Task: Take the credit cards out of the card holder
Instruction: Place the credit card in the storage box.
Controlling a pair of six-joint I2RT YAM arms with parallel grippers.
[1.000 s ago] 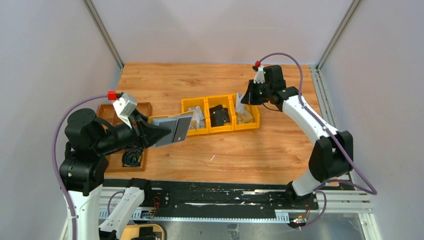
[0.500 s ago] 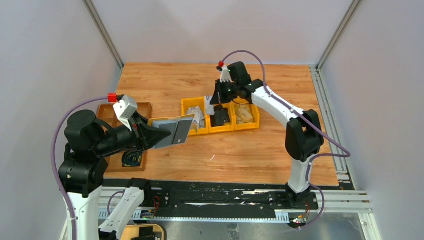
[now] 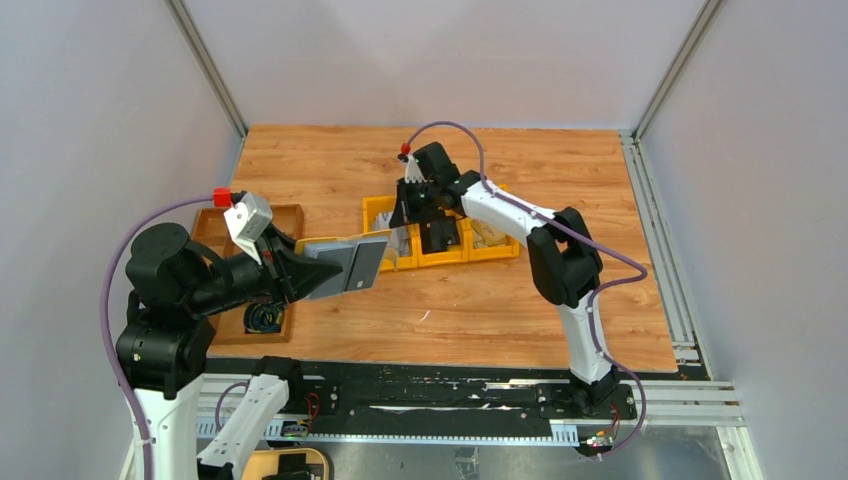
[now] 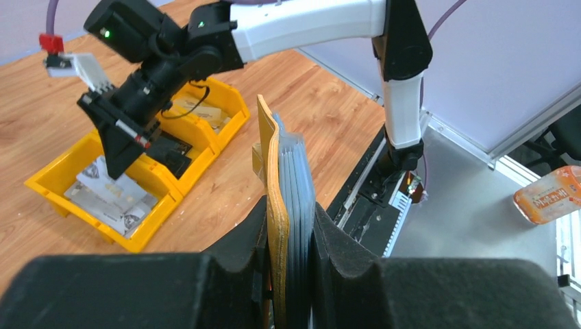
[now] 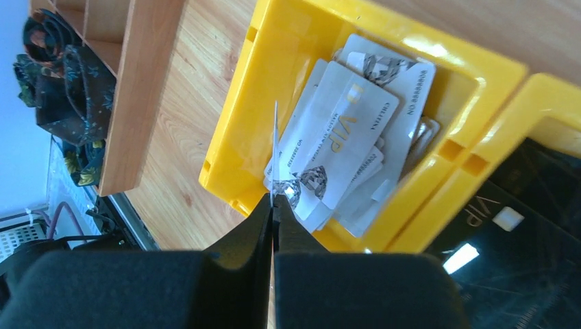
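Left wrist view: left gripper (image 4: 288,274) clamps the card holder (image 4: 279,171) upright in the air, presenting its pockets. The right gripper (image 5: 274,205), shut on what seems a thin card (image 5: 275,147), hangs over the yellow bin (image 5: 231,106), probably to drop it

The card holder's (image 4: 278,178) lower end is buried between the left gripper's (image 4: 289,236) fingers (image 4: 342,252). The right gripper (image 5: 273,209) pinches a card (image 5: 275,147) seen edge-on, its face hidden. The brown tray (image 5: 137,75) runs off the picture's top edge
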